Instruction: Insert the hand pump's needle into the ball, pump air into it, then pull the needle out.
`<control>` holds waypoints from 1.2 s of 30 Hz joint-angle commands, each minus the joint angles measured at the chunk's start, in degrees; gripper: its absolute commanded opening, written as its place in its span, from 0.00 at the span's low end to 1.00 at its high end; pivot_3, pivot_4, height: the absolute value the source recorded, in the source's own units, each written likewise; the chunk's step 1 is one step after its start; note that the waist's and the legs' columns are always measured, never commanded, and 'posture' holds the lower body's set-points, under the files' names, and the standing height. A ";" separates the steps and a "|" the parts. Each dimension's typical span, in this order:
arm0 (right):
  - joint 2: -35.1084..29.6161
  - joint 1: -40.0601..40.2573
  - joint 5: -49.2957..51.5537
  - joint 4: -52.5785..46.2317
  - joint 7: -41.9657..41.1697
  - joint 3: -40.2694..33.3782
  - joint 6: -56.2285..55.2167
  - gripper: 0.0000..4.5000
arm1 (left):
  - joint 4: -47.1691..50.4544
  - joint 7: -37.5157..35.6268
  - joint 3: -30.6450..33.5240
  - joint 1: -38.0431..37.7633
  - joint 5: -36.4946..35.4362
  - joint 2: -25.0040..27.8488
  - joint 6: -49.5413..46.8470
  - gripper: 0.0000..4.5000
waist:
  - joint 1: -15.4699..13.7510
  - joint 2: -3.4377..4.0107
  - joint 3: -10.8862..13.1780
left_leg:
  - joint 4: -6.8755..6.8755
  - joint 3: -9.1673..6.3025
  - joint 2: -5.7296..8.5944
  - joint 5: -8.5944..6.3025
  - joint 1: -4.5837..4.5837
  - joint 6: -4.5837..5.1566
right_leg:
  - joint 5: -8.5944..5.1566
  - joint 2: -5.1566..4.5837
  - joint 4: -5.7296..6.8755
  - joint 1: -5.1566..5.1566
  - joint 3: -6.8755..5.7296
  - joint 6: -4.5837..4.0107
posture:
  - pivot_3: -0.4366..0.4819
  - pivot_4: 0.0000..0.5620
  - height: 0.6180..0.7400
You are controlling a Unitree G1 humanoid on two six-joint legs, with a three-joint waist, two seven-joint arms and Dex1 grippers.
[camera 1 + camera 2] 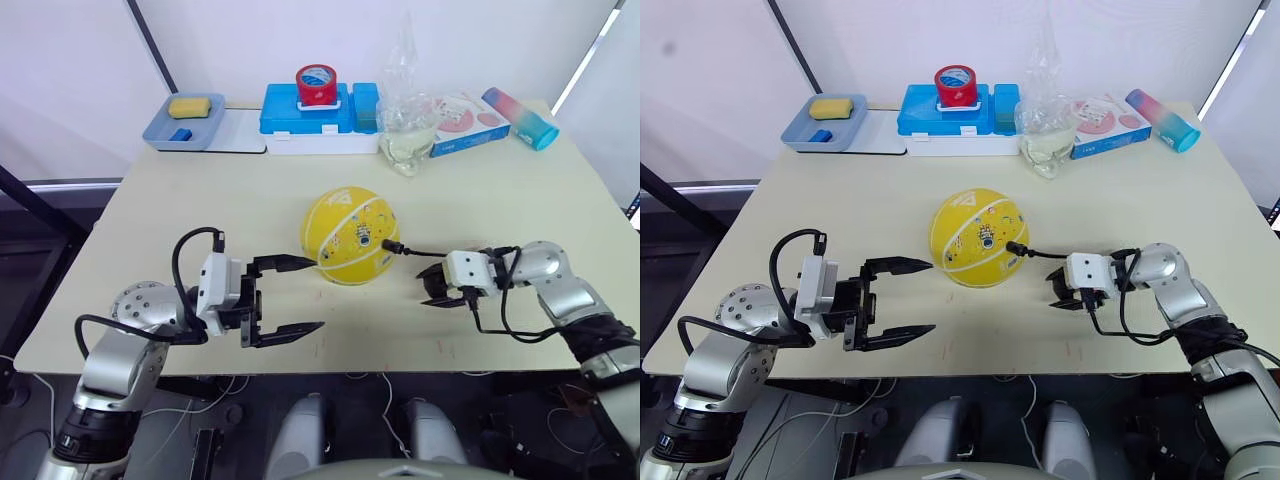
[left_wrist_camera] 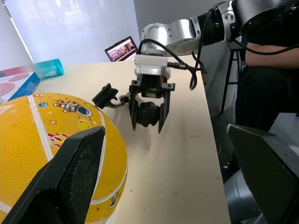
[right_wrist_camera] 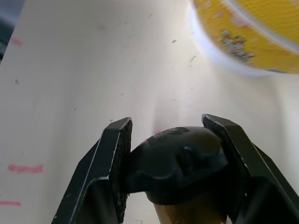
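Needle fitting at the ball, pump held in our right gripper, left jaws open beside the ball.

We take the ball (image 1: 350, 235) as our landmark: it sits on the counter (image 1: 500, 190), round and yellow. To its right our right gripper (image 1: 442, 285) has its jaws closed around the black end cap of the pump (image 3: 180, 161), low over the counter. The hose fitting (image 1: 392, 247) meets the ball's right side; we cannot tell whether the needle is in. To the ball's left our left gripper (image 1: 295, 296) stands with jaws wide apart, one finger (image 1: 285, 263) just beside the ball's skin, holding nothing. We judge it is placed there to brace the ball against the push of insertion.
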State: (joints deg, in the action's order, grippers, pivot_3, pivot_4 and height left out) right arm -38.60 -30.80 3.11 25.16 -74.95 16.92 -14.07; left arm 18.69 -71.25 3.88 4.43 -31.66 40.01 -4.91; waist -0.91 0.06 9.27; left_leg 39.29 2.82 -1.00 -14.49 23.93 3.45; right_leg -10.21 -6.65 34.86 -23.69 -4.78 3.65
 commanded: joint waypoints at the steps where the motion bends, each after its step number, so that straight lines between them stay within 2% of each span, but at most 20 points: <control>1: -1.43 1.43 3.20 -4.38 -1.11 -3.09 1.79 0.94 | 0.06 -0.05 -0.07 1.09 -0.21 -0.35 0.94 1.00 | 0.09 0.03 0.02 | -0.02 0.01 0.00 0.00 0.00 0.00 | 0.00 0.00 0.00 -0.02 0.01 0.00 | 0.48 0.27 1.00; 2: -1.99 2.14 4.38 -6.11 -1.38 -3.90 2.81 1.00 | -0.14 -0.01 -0.23 1.28 -0.15 -0.46 0.99 1.00 | 0.10 0.07 0.04 | -0.02 0.02 0.00 0.00 0.00 0.00 | 0.00 0.00 0.00 -0.02 0.03 0.00 | 0.48 0.27 1.00; 10: -4.41 10.23 12.19 -17.41 -0.83 -10.69 6.92 1.00 | -1.23 0.90 -0.92 3.14 0.06 -1.42 0.71 1.00 | -0.09 0.12 0.07 | -0.04 0.04 -0.02 -0.03 -0.01 0.04 | 0.01 0.02 0.02 -0.04 0.05 0.02 | 0.48 0.27 1.00; 17: -3.35 22.55 20.59 -26.81 4.78 -21.17 8.42 1.00 | -1.87 6.90 -2.77 7.87 1.03 -4.61 -2.77 1.00 | -0.09 0.10 0.08 | -0.04 0.05 -0.01 -0.11 -0.02 0.19 | 0.02 0.01 0.01 -0.01 0.05 0.05 | 0.48 0.27 1.00; 24: -1.03 33.38 30.47 -35.52 7.77 -28.52 13.14 1.00 | -5.32 14.01 -4.55 15.20 3.53 -8.29 -7.29 1.00 | -0.17 0.09 0.08 | -0.05 0.02 -0.02 -0.13 -0.06 0.22 | 0.05 0.05 0.03 0.02 0.07 0.11 | 0.48 0.27 1.00; 36: 1.44 40.81 38.46 -43.25 11.06 -33.69 18.66 1.00 | -12.70 23.40 -10.11 26.02 12.42 -13.11 -14.35 1.00 | -0.19 0.04 0.09 | -0.04 0.00 -0.01 -0.15 -0.06 0.27 | -0.07 0.08 0.03 0.02 0.12 0.28 | 0.48 0.27 1.00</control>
State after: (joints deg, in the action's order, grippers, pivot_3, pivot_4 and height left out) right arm -37.40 9.75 39.99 -15.84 -64.32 -14.59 4.40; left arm 5.33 -49.23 -5.88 29.33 -20.05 27.18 -18.62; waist -1.11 0.11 9.37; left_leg 39.25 2.82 -1.02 -14.65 23.87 3.71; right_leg -10.29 -6.57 34.88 -23.67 -4.65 3.93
